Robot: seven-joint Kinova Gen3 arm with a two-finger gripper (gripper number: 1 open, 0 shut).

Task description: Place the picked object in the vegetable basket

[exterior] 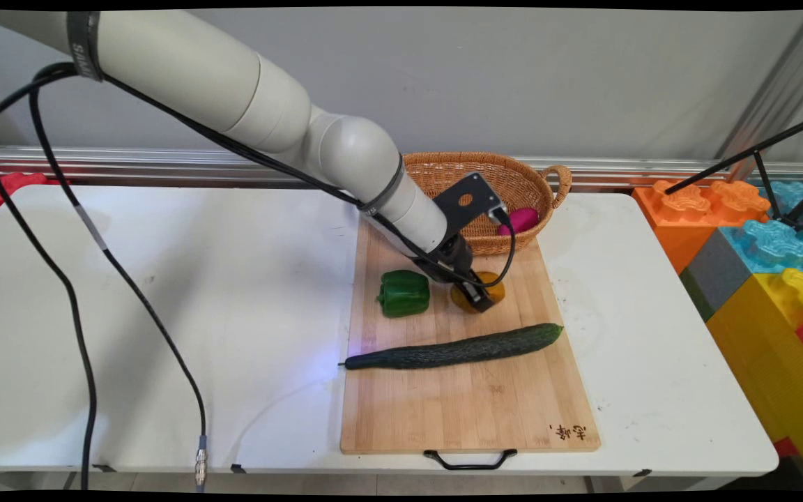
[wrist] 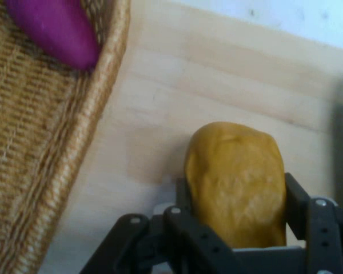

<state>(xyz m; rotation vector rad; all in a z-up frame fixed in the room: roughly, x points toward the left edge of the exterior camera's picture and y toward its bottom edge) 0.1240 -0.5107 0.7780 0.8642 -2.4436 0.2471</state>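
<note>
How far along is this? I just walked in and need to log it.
Looks partly done: one purple object lies in the basket. In hand: the gripper is closed on the yellow object, which rests on the cutting board. Possibly left: the green pepper and cucumber lie on the board, apart from the gripper.

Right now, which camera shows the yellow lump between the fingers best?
The hand view: the yellow lump fills the centre, with the pincer on both its sides. In the main view, the pincer hides part of the lump on the board.
</note>
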